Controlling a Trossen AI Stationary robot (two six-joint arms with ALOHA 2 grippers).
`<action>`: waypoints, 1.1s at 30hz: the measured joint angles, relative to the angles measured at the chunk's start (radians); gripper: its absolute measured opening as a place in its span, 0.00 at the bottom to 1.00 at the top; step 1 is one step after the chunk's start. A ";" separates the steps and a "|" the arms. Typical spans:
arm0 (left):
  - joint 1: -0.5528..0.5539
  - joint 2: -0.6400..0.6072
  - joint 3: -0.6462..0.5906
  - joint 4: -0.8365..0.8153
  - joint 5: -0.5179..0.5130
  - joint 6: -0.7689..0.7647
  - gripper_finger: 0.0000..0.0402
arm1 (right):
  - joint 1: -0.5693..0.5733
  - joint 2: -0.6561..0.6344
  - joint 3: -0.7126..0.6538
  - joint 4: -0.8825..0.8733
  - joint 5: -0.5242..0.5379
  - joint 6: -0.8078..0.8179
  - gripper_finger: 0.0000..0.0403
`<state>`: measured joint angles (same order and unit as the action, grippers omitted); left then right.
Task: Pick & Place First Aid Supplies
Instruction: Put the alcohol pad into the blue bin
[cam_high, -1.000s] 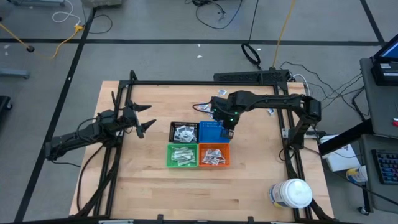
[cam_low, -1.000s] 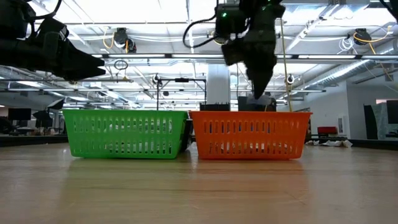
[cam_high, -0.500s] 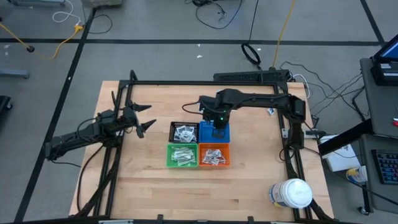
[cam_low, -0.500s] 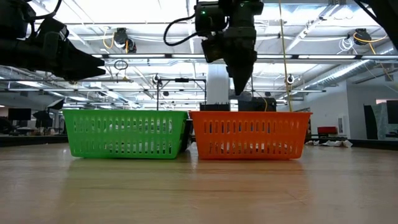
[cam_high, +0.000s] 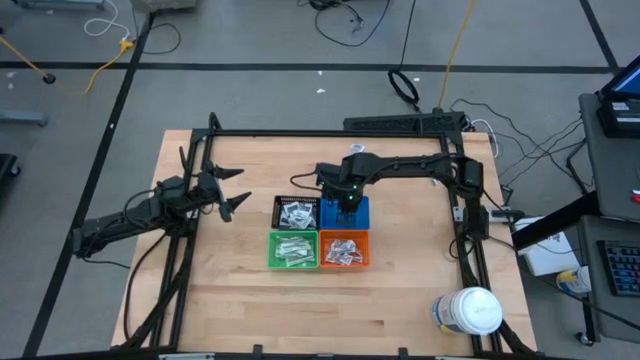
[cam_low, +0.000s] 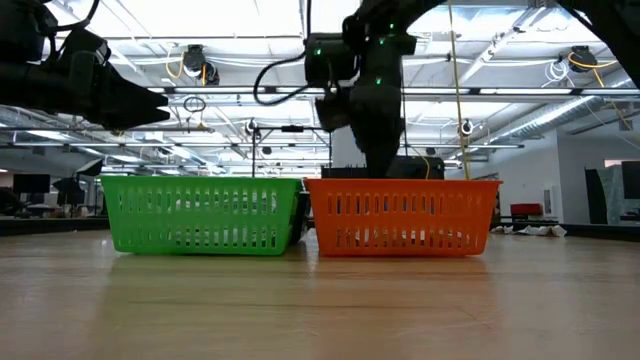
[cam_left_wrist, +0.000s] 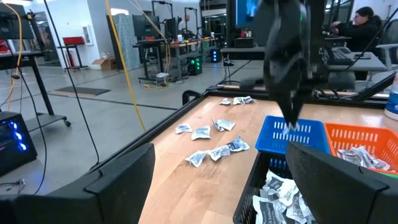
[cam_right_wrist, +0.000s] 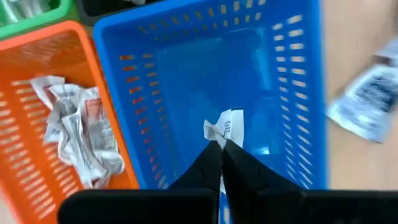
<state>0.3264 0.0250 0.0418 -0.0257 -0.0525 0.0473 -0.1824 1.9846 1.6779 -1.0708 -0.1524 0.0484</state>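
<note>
My right gripper (cam_right_wrist: 221, 147) points down over the blue bin (cam_right_wrist: 298, 93) and is shut on one small white wrapped packet (cam_right_wrist: 227, 127). In the high view it hangs above the blue bin (cam_high: 358, 214). Other first aid supplies lie loose on the table beyond the bins (cam_left_wrist: 214, 147). More of them fill the black bin (cam_high: 296, 212), the green bin (cam_high: 293, 250) and the orange bin (cam_high: 344, 251). My left gripper (cam_high: 232, 190) waits open and level at the table's left, clear of everything. My right gripper pinches the packet's near edge (cam_right_wrist: 222, 140) between its two fingertips, coming from above and pointing down. The rest of the crumpled packet sticks out past the fingertips. It hangs clear, above the floor of the blue bin.
The four bins stand together in a square at the table's middle. A large white round jar (cam_high: 468, 311) stands at the near right corner. A black frame (cam_high: 330, 134) runs round the table's edges. Bare wood lies in front of the bins.
My right gripper, still shut on the packet, has gone toward the table's left edge and downward, from the blue bin's right side to over its middle. The left arm has kept still.
</note>
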 joint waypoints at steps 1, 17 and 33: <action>0.000 0.000 0.000 0.000 0.000 0.000 0.91 | 0.001 0.004 -0.011 0.010 -0.001 0.002 0.00; 0.000 0.000 0.000 0.002 0.000 0.000 0.91 | 0.001 0.117 -0.069 0.130 -0.003 -0.004 0.09; 0.000 0.000 0.000 0.000 0.000 0.000 0.91 | 0.011 0.080 -0.069 0.128 0.019 0.075 0.46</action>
<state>0.3267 0.0252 0.0417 -0.0254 -0.0525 0.0471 -0.1719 2.0649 1.6093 -0.9424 -0.1334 0.1234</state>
